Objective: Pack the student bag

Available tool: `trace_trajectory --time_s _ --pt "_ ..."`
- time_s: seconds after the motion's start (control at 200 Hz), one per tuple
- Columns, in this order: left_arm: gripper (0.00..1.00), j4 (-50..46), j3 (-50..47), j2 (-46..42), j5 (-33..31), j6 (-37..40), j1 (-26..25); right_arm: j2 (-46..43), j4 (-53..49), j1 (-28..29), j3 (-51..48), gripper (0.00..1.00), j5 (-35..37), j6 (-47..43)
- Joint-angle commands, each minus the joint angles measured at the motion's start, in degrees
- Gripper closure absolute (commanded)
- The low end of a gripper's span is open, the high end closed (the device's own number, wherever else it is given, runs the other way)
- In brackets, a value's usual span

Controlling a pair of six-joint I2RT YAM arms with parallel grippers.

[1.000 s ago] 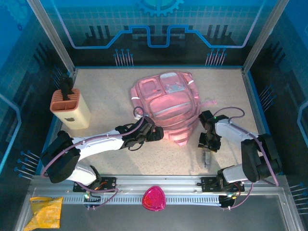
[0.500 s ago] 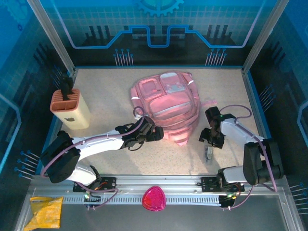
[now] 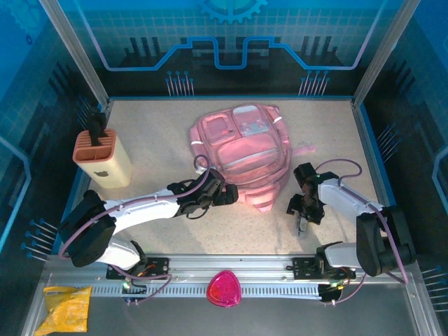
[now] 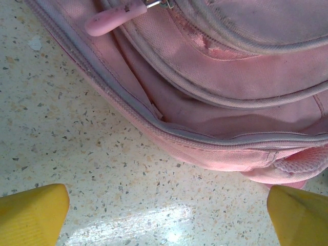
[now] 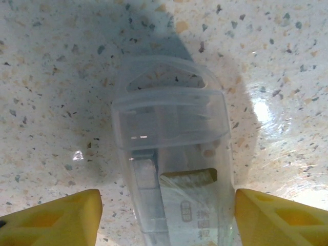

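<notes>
The student bag [image 3: 241,157] lies flat in the middle of the table, large, pink and soft. In the left wrist view its zippered lower edge [image 4: 215,77] and a pink zipper pull [image 4: 110,20] show. My left gripper [image 3: 225,194] [image 4: 166,210] sits low over bare table at the bag's near-left edge, open and holding nothing. A small clear plastic case [image 3: 302,226] [image 5: 171,154] with stationery inside lies on the table right of the bag. My right gripper [image 3: 304,208] [image 5: 166,215] hangs over it, open. One yellow finger stands on each side, with a gap on the left.
A beige pen holder [image 3: 103,157] stands at the left with a dark item in it. A magenta rounded-triangle object [image 3: 224,288] rests on the front rail, and a yellow packet [image 3: 66,308] lies at the near left corner. Blue walls and metal posts enclose the table.
My right gripper drifted slightly away to the right, then came back over the clear case, its jaws wider than a second ago. The left arm and bag have not moved.
</notes>
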Motion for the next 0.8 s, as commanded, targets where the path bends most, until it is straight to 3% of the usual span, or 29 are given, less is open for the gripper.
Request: trace_trajectory --time_s 0.0,0.23,0.555,0.795 --pt "0.01 -1.43 -0.47 -2.33 0.57 0.94 0.33 -0.05 0.16 0.79 -0.76 0.37 -0.38 0.66" --pt "0.01 -1.66 -0.02 -2.0 0.47 1.3 0.26 0.17 0.39 0.92 -0.28 0.48 -0.83 -0.2" --pt "0.01 -2.84 1.27 -2.7 -0.1 2.98 0.27 -3.01 0.16 1.01 0.0 0.5 -1.16 -1.81" --pt "0.01 -7.92 6.64 -2.77 -3.35 10.54 0.41 -6.46 -1.24 1.25 1.69 0.51 -0.69 -4.37"
